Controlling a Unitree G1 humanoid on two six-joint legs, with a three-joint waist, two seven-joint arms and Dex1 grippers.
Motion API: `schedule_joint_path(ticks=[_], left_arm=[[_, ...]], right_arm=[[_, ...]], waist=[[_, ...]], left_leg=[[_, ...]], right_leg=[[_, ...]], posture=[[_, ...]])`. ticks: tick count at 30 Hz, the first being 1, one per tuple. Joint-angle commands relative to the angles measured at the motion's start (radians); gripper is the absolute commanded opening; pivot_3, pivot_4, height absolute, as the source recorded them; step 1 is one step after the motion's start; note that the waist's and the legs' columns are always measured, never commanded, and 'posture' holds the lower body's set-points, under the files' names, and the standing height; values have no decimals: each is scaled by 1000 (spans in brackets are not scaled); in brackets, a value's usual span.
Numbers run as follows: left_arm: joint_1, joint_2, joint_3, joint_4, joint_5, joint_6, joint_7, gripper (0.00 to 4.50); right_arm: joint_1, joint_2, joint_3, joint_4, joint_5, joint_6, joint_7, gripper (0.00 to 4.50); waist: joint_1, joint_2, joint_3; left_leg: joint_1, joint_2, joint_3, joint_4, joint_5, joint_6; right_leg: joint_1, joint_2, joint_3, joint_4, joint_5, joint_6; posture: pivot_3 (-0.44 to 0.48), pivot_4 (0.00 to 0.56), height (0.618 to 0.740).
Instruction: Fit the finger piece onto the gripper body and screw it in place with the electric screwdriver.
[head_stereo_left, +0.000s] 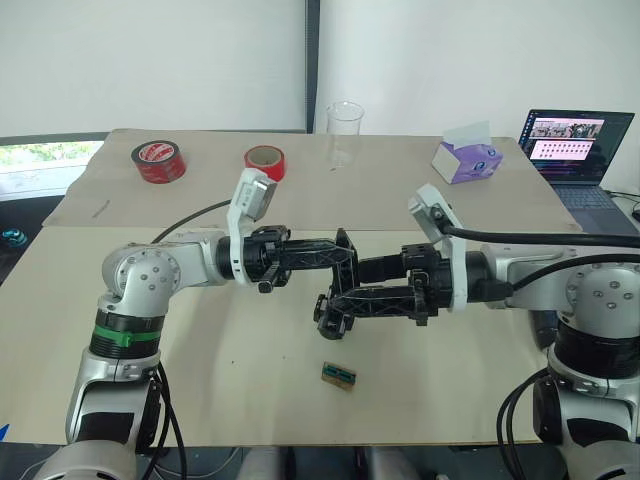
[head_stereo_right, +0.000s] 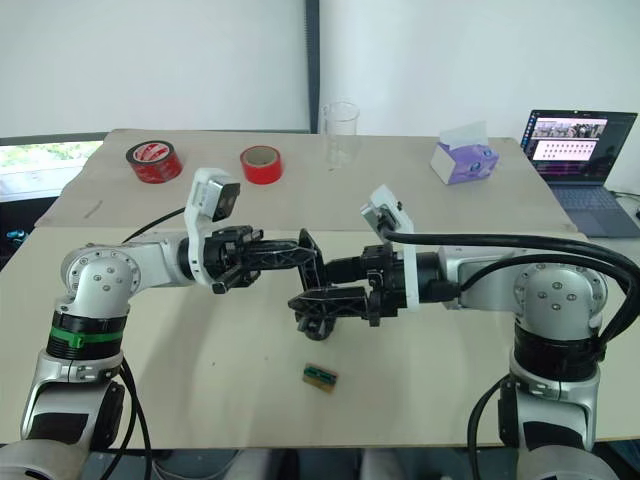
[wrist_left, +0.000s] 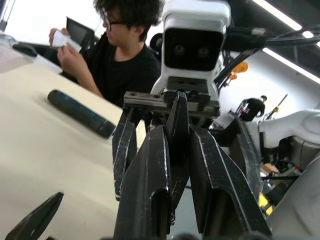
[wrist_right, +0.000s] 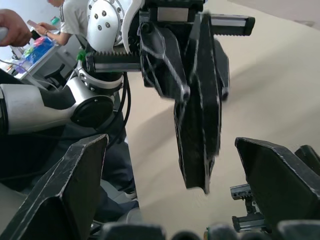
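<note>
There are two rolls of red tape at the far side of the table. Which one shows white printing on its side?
The left roll of red tape, the darker one. The other roll of red tape, beside it toward the glass beaker, looks plain red with a brown inner core.

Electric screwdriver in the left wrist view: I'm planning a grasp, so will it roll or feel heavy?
The electric screwdriver lies on its side on the table, a round cylinder, so a sideways nudge would probably roll it. Its thick body suggests it is rigid and fairly heavy for its size. The smooth-looking shell may slip in a light pinch.
</note>
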Motion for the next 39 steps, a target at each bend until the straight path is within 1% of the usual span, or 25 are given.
schedule_joint_path(ticks=[1,4,5,8,9,16,17,18,20,21,22,24,25,26,28,29,30,32,33,34,36,39], left_arm=[[-10,12,2,-37,18,-4,-27,99],[-4,16,-8,-52,34,-4,-42,99],[2,15,-13,-62,43,-10,-44,99],[13,7,-17,-77,53,-14,-44,99],[17,10,-18,-81,57,-13,-48,99],[35,18,-29,-98,87,-23,-74,99],[36,16,-28,-98,90,-27,-76,99],[36,11,-21,-96,86,-32,-78,99],[29,13,6,-90,31,12,-83,99],[24,11,25,-88,14,23,-63,99],[22,19,36,-92,3,31,-65,1119],[25,38,52,-103,7,21,-72,1937],[27,46,57,-105,6,23,-74,2434],[37,69,68,-106,31,-1,-78,2847],[73,127,60,-109,164,-136,-101,3792],[98,173,35,-109,250,-233,-149,4310],[122,213,13,-105,321,-321,-202,4500],[168,268,-5,-71,426,-479,-291,4500],[198,285,-4,-43,475,-579,-339,4500],[231,298,1,-8,508,-662,-393,4500],[283,312,-4,62,573,-779,-445,4500],[320,290,-31,142,646,-886,-468,4500]], right_arm=[[-30,-29,16,0,100,-36,-61,4500],[-29,-51,41,10,164,-67,-108,4500],[-27,-60,53,10,182,-77,-119,4256],[-17,-86,85,6,222,-106,-146,3308],[-14,-95,96,5,238,-118,-156,2887],[5,-149,150,-14,282,-171,-176,511],[9,-154,156,-18,284,-176,-176,410],[15,-159,160,-25,281,-180,-171,411],[27,-167,162,-40,269,-191,-155,411],[35,-170,157,-49,258,-199,-142,411],[43,-172,150,-56,245,-209,-129,410],[55,-177,138,-68,215,-230,-103,407],[64,-182,129,-74,190,-241,-85,407],[77,-188,116,-83,157,-256,-60,407],[120,-187,76,-104,93,-313,13,406],[152,-180,47,-114,63,-353,56,406],[183,-181,26,-124,32,-384,97,406],[238,-212,24,-145,-55,-418,169,406],[267,-235,38,-158,-128,-448,207,406],[302,-241,52,-175,-230,-532,266,406],[359,-230,80,-186,-397,-693,364,405],[404,-167,97,-159,-515,-849,451,405]], waist=[[-1,0,0],[-2,0,0],[-2,0,0],[-3,0,0],[-4,0,0],[-3,0,0],[-3,0,0],[-3,-1,0],[-2,-1,0],[-3,-1,0],[-3,-1,1],[-3,-1,1],[-3,-1,1],[-3,-1,1],[-2,-1,1],[-3,-1,1],[-3,-1,1],[-1,-1,1],[1,0,1],[3,0,1],[8,0,1],[9,-1,1]], left_leg=[[0,0,0,0,0,0],[0,0,0,0,0,0],[0,0,0,0,0,0],[0,0,0,0,0,0],[0,0,0,0,0,0],[-1,0,0,0,0,0],[-1,0,0,0,0,0],[-1,1,0,0,0,0],[-1,1,0,0,0,0],[-2,1,0,0,0,0],[-2,1,0,0,0,0],[-2,1,0,0,0,1],[-2,1,0,0,0,1],[-2,1,0,0,0,1],[-2,1,0,0,0,0],[-2,1,0,0,0,1],[-1,1,0,0,0,1],[-1,1,1,-1,0,0],[-1,1,1,-1,0,0],[-1,1,2,-1,0,0],[-1,1,2,-1,-1,1],[-1,1,2,0,-1,1]], right_leg=[[0,0,0,0,0,0],[0,0,0,0,0,0],[0,0,0,0,0,0],[0,0,0,0,0,0],[0,0,0,0,0,0],[0,0,0,-1,0,0],[-1,0,0,-1,0,0],[-1,0,0,-1,0,0],[-1,0,0,-1,0,0],[-1,0,0,-1,0,0],[-1,0,0,-1,0,0],[-1,0,0,-1,0,0],[-1,0,0,-1,0,0],[-1,0,0,-1,0,0],[-1,1,0,-1,0,0],[-1,1,0,-1,0,0],[-1,1,1,-1,0,0],[-1,1,0,-1,0,0],[-1,1,0,-1,0,0],[-1,1,0,-2,0,0],[-1,0,0,-2,-2,-3],[-2,0,0,-2,-2,-3]], posture=[[0,150,740],[0,150,740],[0,150,740],[0,150,740],[0,150,740],[0,150,740],[0,150,740],[0,150,740],[0,150,740],[0,150,740],[0,150,740],[0,150,740],[0,150,740],[0,150,740],[0,150,740],[0,150,740],[0,150,740],[0,150,740],[0,150,740],[0,150,740],[0,150,740],[0,150,740]])
